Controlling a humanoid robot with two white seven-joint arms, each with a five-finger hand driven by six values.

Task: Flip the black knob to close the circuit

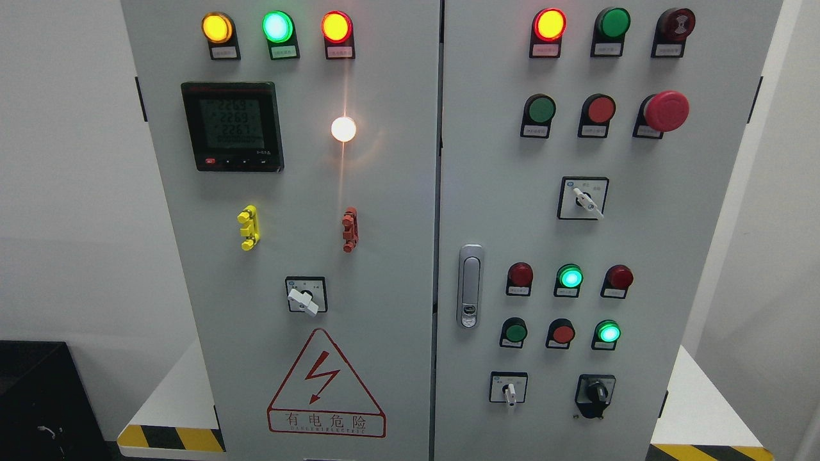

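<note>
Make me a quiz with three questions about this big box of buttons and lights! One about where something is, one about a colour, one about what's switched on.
1. Where is the black knob?
A. top left
B. bottom right
C. middle of left door

2. What colour is the big mushroom button?
A. red
B. blue
C. yellow

3. Is the white lamp on the left door lit?
A. dark
B. missing
C. glowing

Answers: 1 B, it sits low on the right door. 2 A, its cap is red. 3 C, it shines brightly with a glare streak.
</note>
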